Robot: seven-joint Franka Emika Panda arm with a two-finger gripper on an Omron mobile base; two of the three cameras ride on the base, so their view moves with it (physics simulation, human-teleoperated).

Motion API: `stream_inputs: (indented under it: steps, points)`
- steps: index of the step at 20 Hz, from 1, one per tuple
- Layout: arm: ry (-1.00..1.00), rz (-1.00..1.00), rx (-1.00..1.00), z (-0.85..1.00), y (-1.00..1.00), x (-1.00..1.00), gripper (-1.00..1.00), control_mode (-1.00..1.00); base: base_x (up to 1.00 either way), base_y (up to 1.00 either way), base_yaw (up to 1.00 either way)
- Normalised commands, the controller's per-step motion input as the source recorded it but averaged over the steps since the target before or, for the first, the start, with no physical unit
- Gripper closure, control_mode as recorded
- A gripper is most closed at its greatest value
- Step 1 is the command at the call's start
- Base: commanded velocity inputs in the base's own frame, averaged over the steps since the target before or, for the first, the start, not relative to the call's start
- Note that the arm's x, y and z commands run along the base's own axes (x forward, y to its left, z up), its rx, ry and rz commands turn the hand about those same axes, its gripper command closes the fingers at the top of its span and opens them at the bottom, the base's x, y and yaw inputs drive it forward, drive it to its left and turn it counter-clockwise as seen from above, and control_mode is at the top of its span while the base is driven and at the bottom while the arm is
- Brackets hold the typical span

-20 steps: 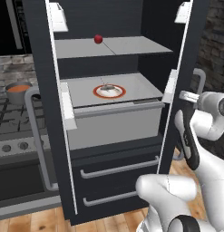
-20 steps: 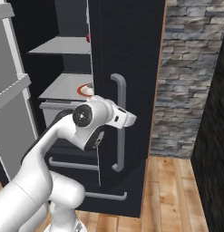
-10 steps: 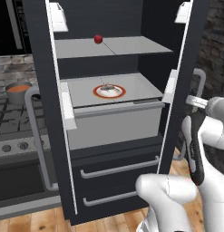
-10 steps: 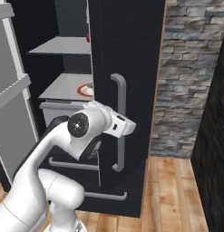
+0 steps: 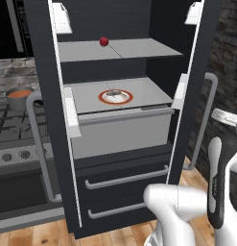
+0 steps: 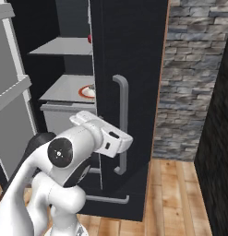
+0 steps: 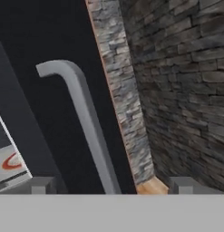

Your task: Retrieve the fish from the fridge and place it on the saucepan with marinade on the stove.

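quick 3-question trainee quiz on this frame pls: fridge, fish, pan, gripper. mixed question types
1. True or false: both doors of the fridge stand open.
2. Multiple choice: the fish lies on
A. the upper shelf beside the red ball
B. the orange-rimmed plate on the middle shelf
C. the stove
3. Fill in: in the hand view, the grey bar between the finger tips of the open gripper is the right door's ____.

Key
1. True.
2. B.
3. Handle; the jaws are apart, not clamped on it. The saucepan with its marinade waits on the stove, left of the fridge.
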Motion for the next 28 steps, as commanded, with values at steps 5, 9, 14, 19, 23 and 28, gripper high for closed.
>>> stream_inputs:
  steps: [5, 9, 14, 19, 23, 28]
  points:
    - [0.03, 0.15, -0.08, 0.43, 0.90, -0.48, -1.00, -1.00, 0.00, 0.00, 0.00]
    - [0.03, 0.17, -0.12, 0.40, 1.00, -0.55, -1.00, -1.00, 0.00, 0.00, 0.00]
    - [0.03, 0.10, -0.13, 0.30, 0.92, -0.47, -1.00, -1.00, 0.00, 0.00, 0.00]
    - [-0.05, 0.00, -0.07, 0.01, 0.34, 0.11, -1.00, -1.00, 0.00, 0.00, 0.00]
    - [0.00, 0.00, 0.00, 0.00, 0.01, 0.38, -1.00, -1.00, 0.00, 0.00, 0.00]
    - [0.01, -0.03, -0.01, 0.00, 0.13, 0.58, -1.00, -1.00, 0.00, 0.00, 0.00]
